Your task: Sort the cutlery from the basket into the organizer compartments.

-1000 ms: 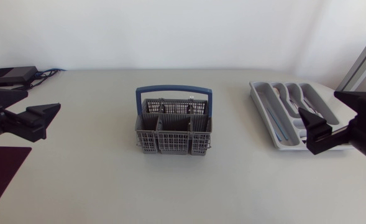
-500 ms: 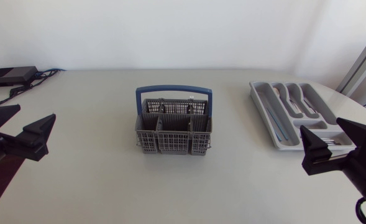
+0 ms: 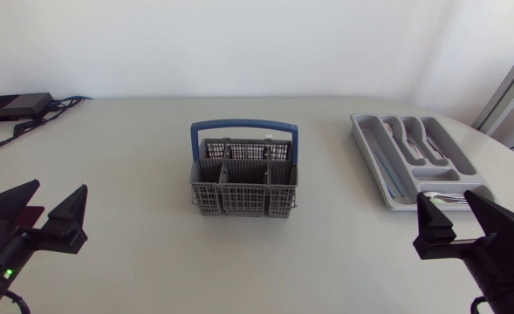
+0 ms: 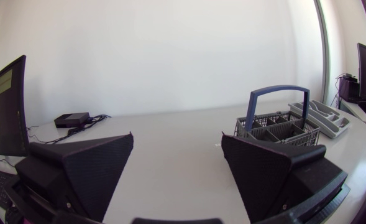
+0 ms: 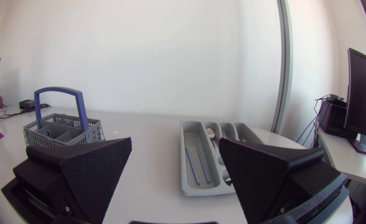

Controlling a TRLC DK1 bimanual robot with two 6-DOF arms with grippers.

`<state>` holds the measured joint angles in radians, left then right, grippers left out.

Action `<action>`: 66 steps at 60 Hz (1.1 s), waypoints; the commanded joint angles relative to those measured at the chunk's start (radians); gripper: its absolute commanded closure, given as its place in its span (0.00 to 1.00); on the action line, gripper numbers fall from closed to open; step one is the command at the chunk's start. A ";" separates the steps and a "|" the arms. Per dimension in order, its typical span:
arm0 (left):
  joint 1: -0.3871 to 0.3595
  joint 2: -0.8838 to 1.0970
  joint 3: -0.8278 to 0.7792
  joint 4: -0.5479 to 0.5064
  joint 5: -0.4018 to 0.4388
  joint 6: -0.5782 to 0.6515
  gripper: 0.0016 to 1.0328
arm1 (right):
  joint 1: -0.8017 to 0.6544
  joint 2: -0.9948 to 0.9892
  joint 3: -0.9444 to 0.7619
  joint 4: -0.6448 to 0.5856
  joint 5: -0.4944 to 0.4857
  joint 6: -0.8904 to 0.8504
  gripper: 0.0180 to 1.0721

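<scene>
The basket (image 3: 243,187), at the centre of the frame, is mid-grey with a fine grid of openings across its walls. Its arched handle (image 3: 243,129) is blue. The organizer (image 3: 374,166), at the upper right, is a paler, plain grey. The cutlery (image 3: 414,139) in it is silver, and two slim pieces (image 5: 196,165) in its long compartment look bluish. The counter (image 3: 134,148) is plain off-white. The left tool (image 3: 58,187), lower left, and the right tool (image 3: 448,199), lower right, are matte black. A tiny light (image 3: 8,273) behind the left tool is green. The box (image 3: 17,105) at the upper left is black.
</scene>
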<state>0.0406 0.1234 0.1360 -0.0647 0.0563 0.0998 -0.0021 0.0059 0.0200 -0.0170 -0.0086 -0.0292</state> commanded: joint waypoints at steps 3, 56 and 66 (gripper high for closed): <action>-0.023 -0.065 -0.077 0.038 -0.029 -0.064 0.05 | 0.002 -0.006 -0.020 0.017 0.009 0.029 0.04; -0.041 -0.123 -0.136 0.065 -0.056 -0.100 0.05 | 0.002 -0.006 -0.020 0.017 0.009 0.029 0.04; -0.041 -0.123 -0.136 0.065 -0.056 -0.100 0.05 | 0.002 -0.006 -0.020 0.017 0.009 0.029 0.04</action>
<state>0.0040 0.0063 0.0208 -0.0162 0.0051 0.0250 -0.0021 0.0048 0.0200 -0.0170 -0.0055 -0.0257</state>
